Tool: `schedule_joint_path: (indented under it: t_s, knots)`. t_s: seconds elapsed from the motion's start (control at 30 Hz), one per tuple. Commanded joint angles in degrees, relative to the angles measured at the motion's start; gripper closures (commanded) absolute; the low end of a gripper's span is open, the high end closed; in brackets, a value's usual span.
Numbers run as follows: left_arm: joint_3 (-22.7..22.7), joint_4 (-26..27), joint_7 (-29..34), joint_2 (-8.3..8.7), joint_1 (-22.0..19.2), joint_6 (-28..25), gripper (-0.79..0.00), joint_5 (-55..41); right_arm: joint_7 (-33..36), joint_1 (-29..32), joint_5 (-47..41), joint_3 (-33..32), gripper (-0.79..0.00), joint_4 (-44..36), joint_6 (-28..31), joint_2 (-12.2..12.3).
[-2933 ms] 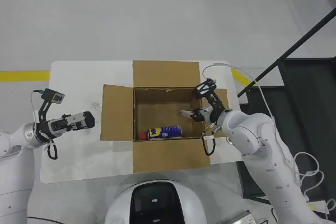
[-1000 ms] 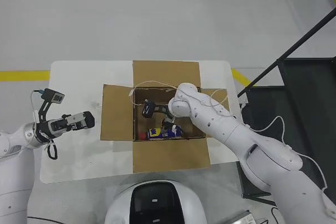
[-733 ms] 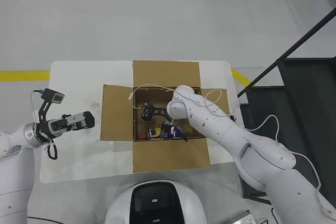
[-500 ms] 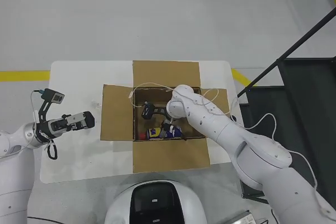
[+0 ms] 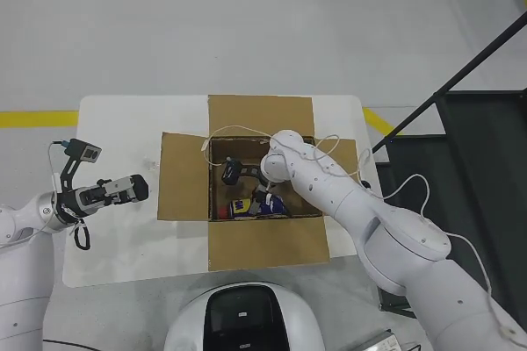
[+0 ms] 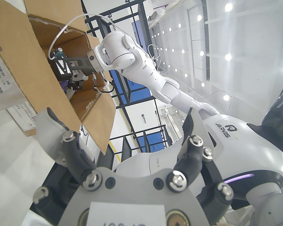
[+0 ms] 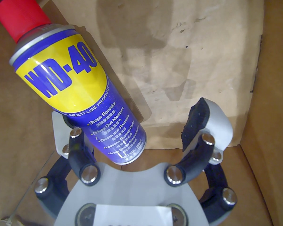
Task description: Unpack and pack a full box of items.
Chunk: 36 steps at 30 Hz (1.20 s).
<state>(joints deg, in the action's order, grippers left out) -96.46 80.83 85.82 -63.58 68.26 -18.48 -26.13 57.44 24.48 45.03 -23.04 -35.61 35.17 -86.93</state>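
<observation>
Inside box (image 7: 191,48), blue-yellow labelled spray can (image 7: 77,83)

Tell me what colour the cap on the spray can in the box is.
Red. The cap shows best in the right wrist view.

Your right end effector (image 7: 129,118) is down inside the cardboard box (image 7: 271,83) with its fingers spread wide. The spray can (image 7: 85,90), blue and yellow with a red cap (image 7: 21,17), lies on the box floor. Its base end is between the fingers and its cap points away from the wrist. The can hides part of one finger, so you cannot tell whether they touch. The other finger, with its ragged black pad (image 7: 195,123), stands apart from the can, with bare cardboard between them.
</observation>
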Motion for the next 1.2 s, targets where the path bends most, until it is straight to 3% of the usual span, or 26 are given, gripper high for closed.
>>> schedule_joint_path:
  t_s: [0.0, 0.43, 0.7, 0.9, 0.93, 0.97, 1.0, 1.17]
  knots:
    - [0.0, 0.0, 0.0, 0.0, 0.0, 0.0, -0.785, 0.0, -0.44, -0.11, -0.05, -0.31, 0.0, 0.26, 0.48, 0.05]
    - [0.0, 0.0, 0.0, 0.0, 0.0, 0.0, -0.785, 0.0, -3.79, 0.3, 1.12, -3.84, 0.0, -3.43, 2.04, 2.48]
    - [0.0, 0.0, 0.0, 0.0, 0.0, 0.0, -0.785, 0.0, -2.57, 1.8, 1.97, -8.88, 0.0, -11.01, 1.81, 6.37]
    - [0.0, 0.0, 0.0, 0.0, 0.0, 0.0, -0.785, 0.0, 0.88, 5.38, 2.0, -14.42, 0.0, -21.22, 1.77, 10.21]
    - [0.0, 0.0, 0.0, 0.0, 0.0, 0.0, -0.785, 0.0, 1.87, 6.26, 1.8, -15.51, -0.08, -23.25, 1.98, 10.92]
    - [0.0, 0.0, 0.0, 0.0, 0.0, 0.0, -0.785, 0.0, 3.1, 7.18, 1.74, -16.57, -0.326, -25.34, 2.02, 11.62]
    - [0.0, 0.0, 0.0, 0.0, 0.0, 0.0, -0.785, 0.0, 4.37, 8.17, 1.57, -17.63, -0.785, -27.51, 1.95, 12.29]
    - [0.0, 0.0, 0.0, 0.0, 0.0, 0.0, -0.785, 0.0, 9.63, 13.05, -0.38, -21.6, -0.785, -37.07, 2.04, 15.03]
